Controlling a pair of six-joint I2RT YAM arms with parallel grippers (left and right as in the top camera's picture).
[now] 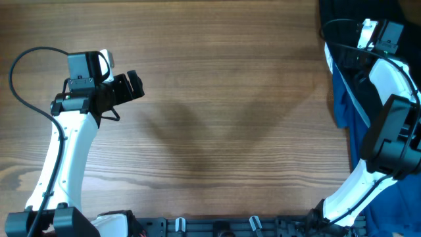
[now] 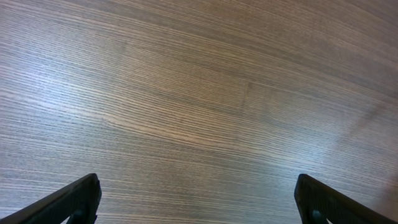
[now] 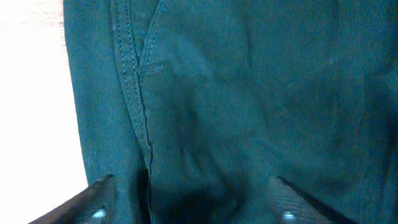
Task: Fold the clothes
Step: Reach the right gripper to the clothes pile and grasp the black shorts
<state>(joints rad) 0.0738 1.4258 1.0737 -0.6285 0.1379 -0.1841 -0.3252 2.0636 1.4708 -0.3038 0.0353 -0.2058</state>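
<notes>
The left claw (image 2: 198,183) is spread wide with nothing between its fingers. It hangs over the bare wood of the counter (image 1: 230,79), well apart from the blue garment (image 1: 342,99), and its arm bends so the claw points toward the garment. The right claw (image 3: 193,186) is also parted and grips nothing, directly over the garment beside a stitched seam (image 3: 134,81). The garment lies rumpled at the counter's right edge, partly under the right arm (image 1: 388,131).

This looks like a robotics lab bench: a wood-grain table (image 1: 230,79) with a left arm (image 1: 68,158) and a right arm (image 1: 391,131) mounted on a black rail (image 1: 217,228) at its near edge, a cable (image 1: 12,74) looping loose.
</notes>
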